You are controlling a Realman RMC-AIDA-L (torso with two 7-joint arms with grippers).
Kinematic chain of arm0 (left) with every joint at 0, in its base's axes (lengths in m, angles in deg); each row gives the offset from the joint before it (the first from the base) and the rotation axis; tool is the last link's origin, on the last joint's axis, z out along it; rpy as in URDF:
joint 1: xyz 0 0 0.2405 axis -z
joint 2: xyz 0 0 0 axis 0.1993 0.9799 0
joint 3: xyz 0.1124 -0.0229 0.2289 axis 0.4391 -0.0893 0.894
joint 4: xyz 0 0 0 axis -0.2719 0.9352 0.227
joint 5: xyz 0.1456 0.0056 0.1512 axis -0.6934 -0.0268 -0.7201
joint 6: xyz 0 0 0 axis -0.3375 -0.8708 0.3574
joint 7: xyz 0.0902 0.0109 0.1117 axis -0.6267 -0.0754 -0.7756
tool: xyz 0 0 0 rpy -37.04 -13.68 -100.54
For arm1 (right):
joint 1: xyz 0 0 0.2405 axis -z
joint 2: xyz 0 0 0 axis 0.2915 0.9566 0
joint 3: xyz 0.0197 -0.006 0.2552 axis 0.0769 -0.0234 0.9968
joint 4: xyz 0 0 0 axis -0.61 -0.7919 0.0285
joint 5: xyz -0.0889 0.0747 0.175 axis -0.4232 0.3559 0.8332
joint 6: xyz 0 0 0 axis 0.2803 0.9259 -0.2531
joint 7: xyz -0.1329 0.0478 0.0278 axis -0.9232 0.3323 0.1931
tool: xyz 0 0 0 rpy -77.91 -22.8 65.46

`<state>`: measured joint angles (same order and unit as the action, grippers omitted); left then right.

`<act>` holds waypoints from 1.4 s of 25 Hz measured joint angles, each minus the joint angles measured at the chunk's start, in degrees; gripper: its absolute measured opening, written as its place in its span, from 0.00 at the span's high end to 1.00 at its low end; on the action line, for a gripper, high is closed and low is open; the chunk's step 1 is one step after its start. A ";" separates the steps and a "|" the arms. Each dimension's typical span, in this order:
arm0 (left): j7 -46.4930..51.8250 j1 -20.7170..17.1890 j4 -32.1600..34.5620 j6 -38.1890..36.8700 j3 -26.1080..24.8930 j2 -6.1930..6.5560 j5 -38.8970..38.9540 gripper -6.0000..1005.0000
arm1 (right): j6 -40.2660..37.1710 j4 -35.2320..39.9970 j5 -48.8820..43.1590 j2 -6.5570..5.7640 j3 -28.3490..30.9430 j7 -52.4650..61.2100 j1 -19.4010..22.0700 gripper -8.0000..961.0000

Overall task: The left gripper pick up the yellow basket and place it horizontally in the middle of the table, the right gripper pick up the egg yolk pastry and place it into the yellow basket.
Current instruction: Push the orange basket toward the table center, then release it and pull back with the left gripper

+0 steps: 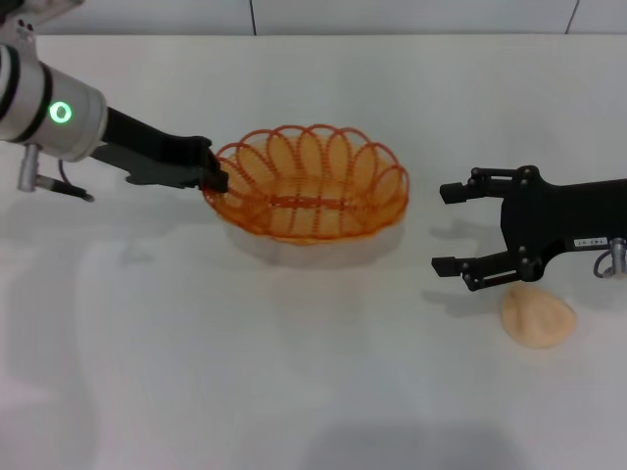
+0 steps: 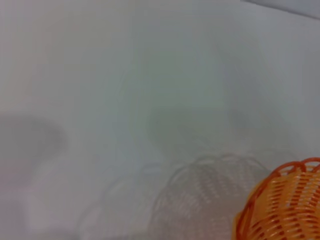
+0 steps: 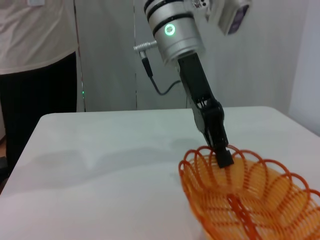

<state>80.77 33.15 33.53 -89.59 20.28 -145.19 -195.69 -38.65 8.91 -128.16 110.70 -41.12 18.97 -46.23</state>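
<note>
The yellow basket point(image 1: 310, 183) is an orange-yellow wire oval, held slightly above the white table point(image 1: 196, 372) near its middle, with its shadow below. My left gripper point(image 1: 213, 177) is shut on the basket's left rim. The right wrist view shows that gripper point(image 3: 223, 156) pinching the rim of the basket point(image 3: 250, 200). The left wrist view shows the basket's edge point(image 2: 282, 207) and its shadow on the table. The egg yolk pastry point(image 1: 538, 315) lies on the table at the right front. My right gripper point(image 1: 449, 228) is open and empty, just above and left of the pastry.
The table's far edge meets a wall at the back point(image 1: 392, 15). A person in a pale shirt point(image 3: 35, 35) stands beyond the table's far side in the right wrist view.
</note>
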 joint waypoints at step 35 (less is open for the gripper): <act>1.45 -1.77 -2.35 3.06 8.04 0.79 4.26 0.39 | -1.38 0.42 2.14 0.00 -0.04 -1.94 2.40 0.09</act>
<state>82.22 31.39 31.18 -86.53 28.32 -144.39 -191.43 -40.03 9.33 -126.02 110.70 -41.15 17.03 -43.82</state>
